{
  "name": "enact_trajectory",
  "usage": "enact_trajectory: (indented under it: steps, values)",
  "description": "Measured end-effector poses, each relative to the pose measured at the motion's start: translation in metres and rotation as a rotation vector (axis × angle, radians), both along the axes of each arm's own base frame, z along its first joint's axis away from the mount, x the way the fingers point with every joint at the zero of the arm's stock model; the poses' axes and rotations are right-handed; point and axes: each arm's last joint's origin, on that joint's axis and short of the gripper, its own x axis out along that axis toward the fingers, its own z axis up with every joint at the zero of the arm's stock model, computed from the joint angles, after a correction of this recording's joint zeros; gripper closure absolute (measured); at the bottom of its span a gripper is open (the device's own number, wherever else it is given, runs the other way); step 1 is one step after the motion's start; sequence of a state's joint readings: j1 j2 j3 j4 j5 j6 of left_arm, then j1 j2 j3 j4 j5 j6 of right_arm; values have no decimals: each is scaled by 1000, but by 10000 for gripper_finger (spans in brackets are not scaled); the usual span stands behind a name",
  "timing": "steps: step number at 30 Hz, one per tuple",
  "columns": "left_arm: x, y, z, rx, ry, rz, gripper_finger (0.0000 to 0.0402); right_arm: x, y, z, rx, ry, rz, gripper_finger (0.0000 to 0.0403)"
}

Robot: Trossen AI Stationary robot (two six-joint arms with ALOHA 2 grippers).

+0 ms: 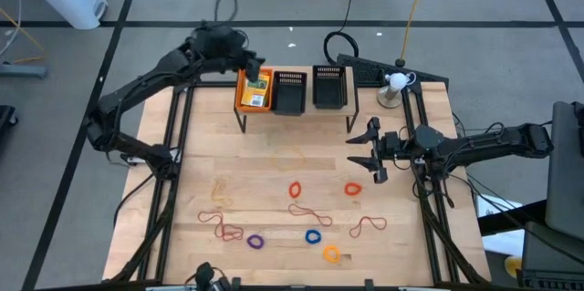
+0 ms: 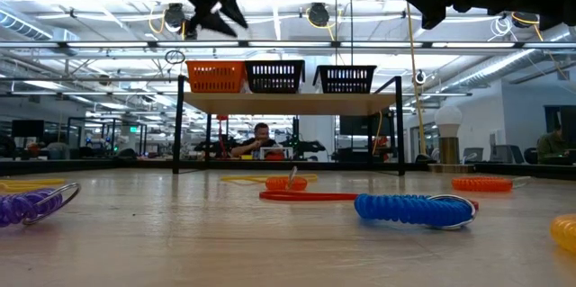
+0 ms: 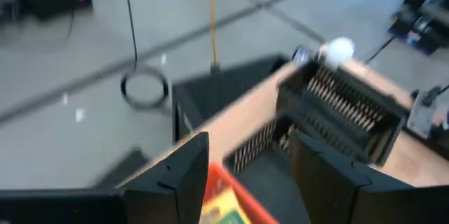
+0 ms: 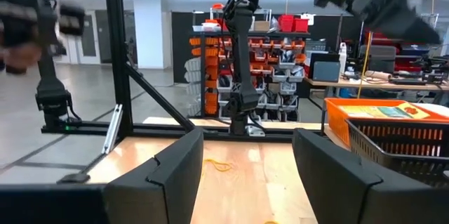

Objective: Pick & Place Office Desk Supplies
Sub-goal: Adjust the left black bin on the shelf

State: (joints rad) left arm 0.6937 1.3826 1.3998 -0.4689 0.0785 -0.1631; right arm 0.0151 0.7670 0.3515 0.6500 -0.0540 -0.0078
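Note:
Yellow-orange packets with green labels [image 1: 256, 89] lie in the orange mesh tray [image 1: 242, 99] on the raised shelf at the table's far side. My left gripper [image 1: 248, 65] hangs above that tray's far edge, open and empty; its wrist view shows a packet [image 3: 223, 208] between the fingers, below them. My right gripper [image 1: 368, 150] is open and empty above the table's right half. Red [image 1: 295, 189], orange [image 1: 353, 188], purple [image 1: 255, 241], blue [image 1: 313, 236] and yellow [image 1: 331, 254] rings and red-brown rubber bands [image 1: 310, 211] lie flat on the near table.
Two black mesh trays [image 1: 289, 92] [image 1: 329, 88] stand beside the orange one on the shelf, which stands on thin legs [image 2: 180, 125]. A white-headed lamp [image 1: 395, 81] stands at the far right corner. More rubber bands [image 1: 219, 227] [image 1: 368, 225] lie near the rings.

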Motion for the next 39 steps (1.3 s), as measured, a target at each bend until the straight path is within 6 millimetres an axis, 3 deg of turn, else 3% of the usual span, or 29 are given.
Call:
enact_trajectory:
  steps: [4,9,12,17,24,33,39]
  values:
    - [-14,-18,27,126,-80,-116,206,0,0,-1,-39,12,-6,192]
    - [-33,-67,48,137,-137,-417,206,1,-1,-7,-103,63,-37,192]
    - [-36,-97,44,136,-39,-523,206,1,-3,-11,-146,117,-128,192]
    - [-30,-119,24,161,242,-426,206,1,-9,-15,-259,176,-311,192]
    - [10,-122,-2,185,389,-407,206,0,-19,-11,-362,159,-426,193]
    - [77,-128,-63,18,511,-471,206,-1,-22,-13,-324,179,-438,193]
    - [108,-141,-96,105,611,-546,206,-2,-22,2,-285,25,-460,193]
